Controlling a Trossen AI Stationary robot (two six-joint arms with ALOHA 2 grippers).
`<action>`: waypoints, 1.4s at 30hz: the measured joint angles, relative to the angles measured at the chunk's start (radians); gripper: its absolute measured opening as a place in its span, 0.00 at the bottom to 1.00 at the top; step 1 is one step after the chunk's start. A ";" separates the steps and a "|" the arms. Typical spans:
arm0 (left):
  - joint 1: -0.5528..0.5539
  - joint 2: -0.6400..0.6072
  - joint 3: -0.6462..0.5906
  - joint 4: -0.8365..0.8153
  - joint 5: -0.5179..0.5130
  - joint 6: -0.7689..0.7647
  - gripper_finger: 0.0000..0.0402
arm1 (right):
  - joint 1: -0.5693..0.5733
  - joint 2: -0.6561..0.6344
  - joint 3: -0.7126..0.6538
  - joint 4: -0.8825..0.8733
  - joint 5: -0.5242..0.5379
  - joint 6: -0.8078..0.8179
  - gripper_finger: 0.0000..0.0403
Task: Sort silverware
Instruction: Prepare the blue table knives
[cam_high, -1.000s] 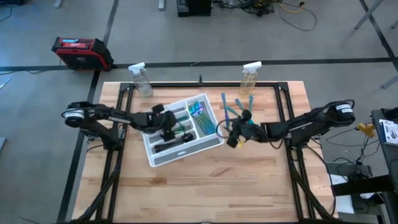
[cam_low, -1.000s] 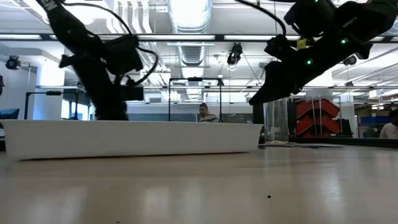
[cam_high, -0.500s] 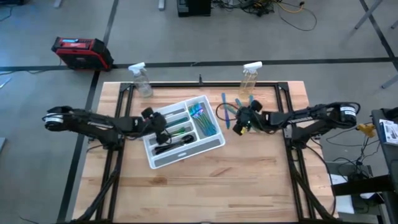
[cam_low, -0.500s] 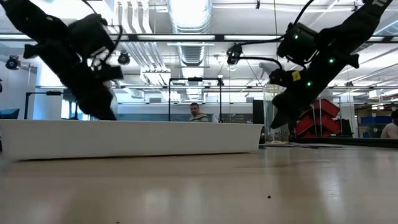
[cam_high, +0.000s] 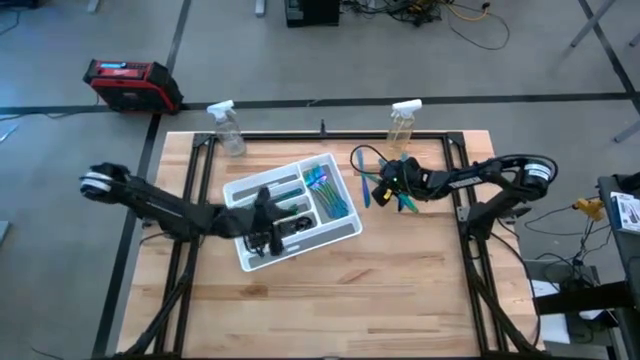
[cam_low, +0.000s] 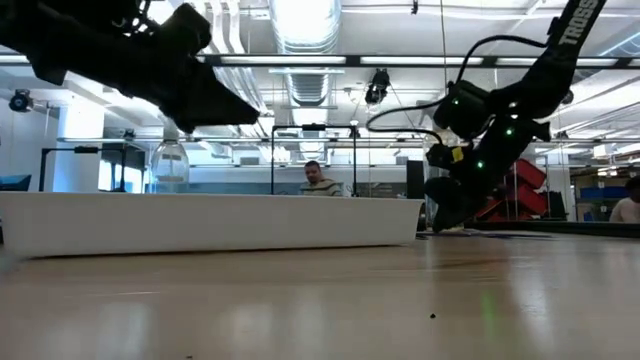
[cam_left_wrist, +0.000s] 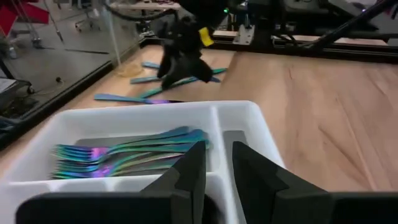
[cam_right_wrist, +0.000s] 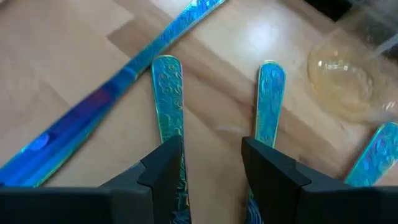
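A white divided tray (cam_high: 345, 232) holds iridescent teal forks (cam_left_wrist: 124, 155) in one compartment and dark utensils (cam_high: 292, 226) in another. More teal and blue silverware (cam_high: 405, 200) lies loose on the wood to the tray's right. My left gripper (cam_left_wrist: 217, 171) hovers over the tray's near part, pointing almost level, slightly open, with nothing between its fingers. My right gripper (cam_right_wrist: 211, 165) is low over the loose pieces, open. One finger (cam_right_wrist: 166, 171) stands in front of one teal handle (cam_right_wrist: 166, 93), the other in front of a second handle (cam_right_wrist: 271, 93), with bare wood between them. My right gripper slants down from the table's right at the two teal handles. Its own fingers hide the spot, so I cannot tell whether they touch the handles. The handles lie flat on the wood.
Two clear spray bottles (cam_high: 227, 128) (cam_high: 402, 122) stand at the far edge, the right one just beyond the loose silverware. A long blue-purple piece (cam_right_wrist: 112, 93) lies slantwise beside the handles. Bare wood spreads along the near half of the table (cam_high: 330, 310).
My left gripper has risen out of the tray, drawn toward the table's near edge and tipped up from pointing down to nearly level. My right gripper has gone toward the far edge and sunk down onto the loose silverware.
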 joint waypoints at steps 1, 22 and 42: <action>-0.017 0.036 0.009 0.018 -0.023 -0.013 0.16 | 0.002 0.016 0.001 0.007 -0.003 0.012 0.37; -0.090 0.302 0.184 0.019 -0.267 -0.004 0.16 | 0.184 -0.017 0.024 0.328 0.099 -0.065 0.24; -0.117 0.300 0.129 0.004 -0.250 -0.125 0.16 | 0.078 0.240 0.210 0.074 -0.030 -0.025 0.00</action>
